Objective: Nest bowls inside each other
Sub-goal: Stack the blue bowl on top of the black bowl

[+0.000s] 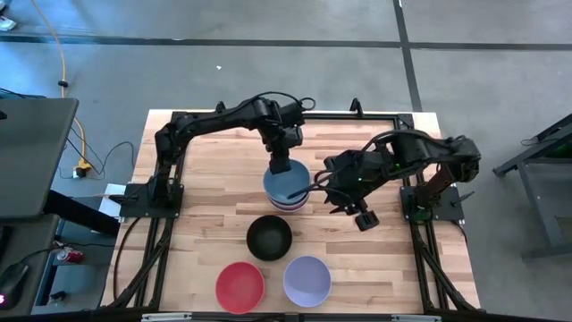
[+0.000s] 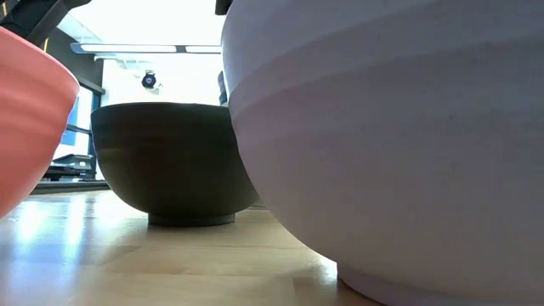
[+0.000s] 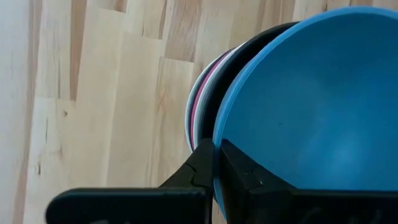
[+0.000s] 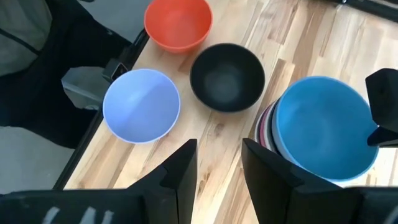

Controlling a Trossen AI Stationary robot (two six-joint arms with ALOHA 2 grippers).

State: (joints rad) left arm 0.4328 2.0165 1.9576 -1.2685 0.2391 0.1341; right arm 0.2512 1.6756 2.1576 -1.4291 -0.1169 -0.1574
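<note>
On the wooden table (image 1: 206, 179), a nested stack of bowls (image 1: 288, 200) was seen near the middle, topped by the blue bowl (image 1: 286, 182). Just in front of the stack lay the loose black bowl (image 1: 269, 237), with the red bowl (image 1: 239, 286) and lavender bowl (image 1: 307, 280) farther forward. The blue bowl's rim was pinched by the left gripper (image 3: 214, 163), its seating apparently the step in hand; release is called for next. Beside the stack, the right gripper (image 4: 219, 163) was held spread and empty.

Black bowl (image 1: 269, 237) blocks bare wood beside the stack (image 1: 288, 190).
</note>
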